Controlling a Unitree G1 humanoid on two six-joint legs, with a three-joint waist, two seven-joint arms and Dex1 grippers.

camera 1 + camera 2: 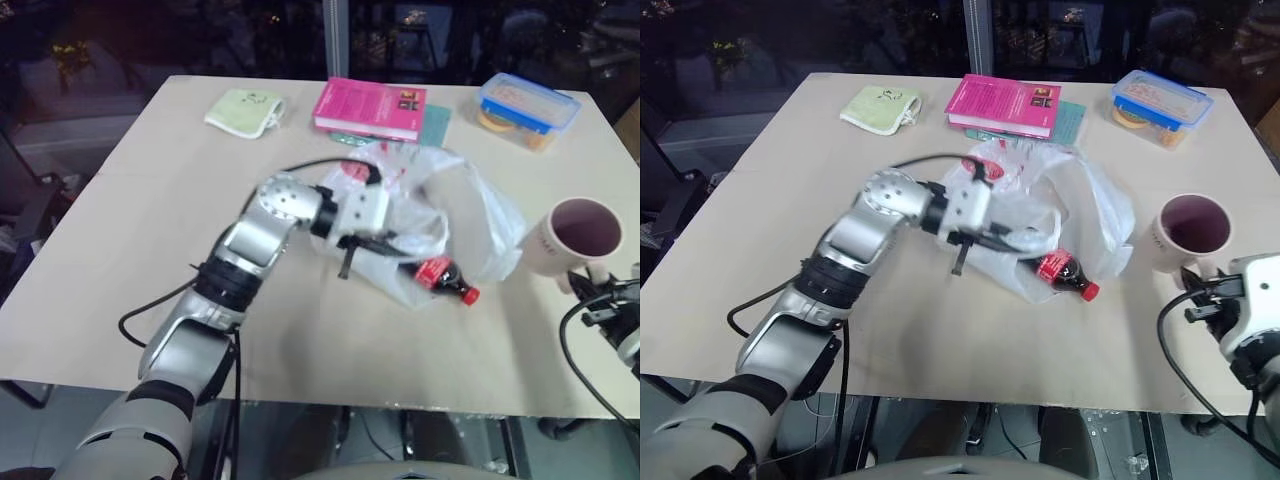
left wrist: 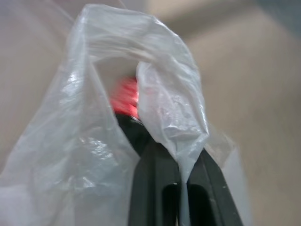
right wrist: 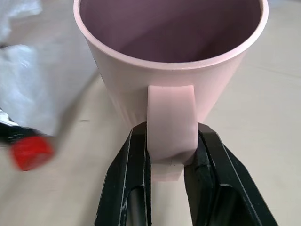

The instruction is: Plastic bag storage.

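Right end effector [image 3: 167, 155], near table edge on the right: both black fingers [image 3: 129, 179] clamped on the handle of a pink mug [image 1: 580, 235]. Mug upright, its inside dark purple. The head views show it near the table's [image 1: 120, 300] right side, just right of the bag.

Left end effector [image 2: 181, 176], mid-table: fingers together, pinching a thin fold of the plastic bag [image 1: 455, 215]. In the left wrist view the film rises out from between the two fingertips and arches over in a loop; a red bottle label shows blurred behind it. In the head views the left arm reaches across from the near left, its white wrist housing against the bag's left side.

The plastic bag: crumpled, translucent white, lying at the centre of the table, slightly right of middle. Red print visible near its upper left edge. A dark cola bottle [image 1: 445, 278] with red label and red cap pokes out of the bag's near side, lying flat, cap pointing toward the right and the near edge.

Far side of the table, left to right: pale green folded cloth [image 1: 246, 110]; pink book [image 1: 370, 108] resting on a teal one, just beyond the bag; clear food container with blue lid [image 1: 527, 108] at the far right corner.
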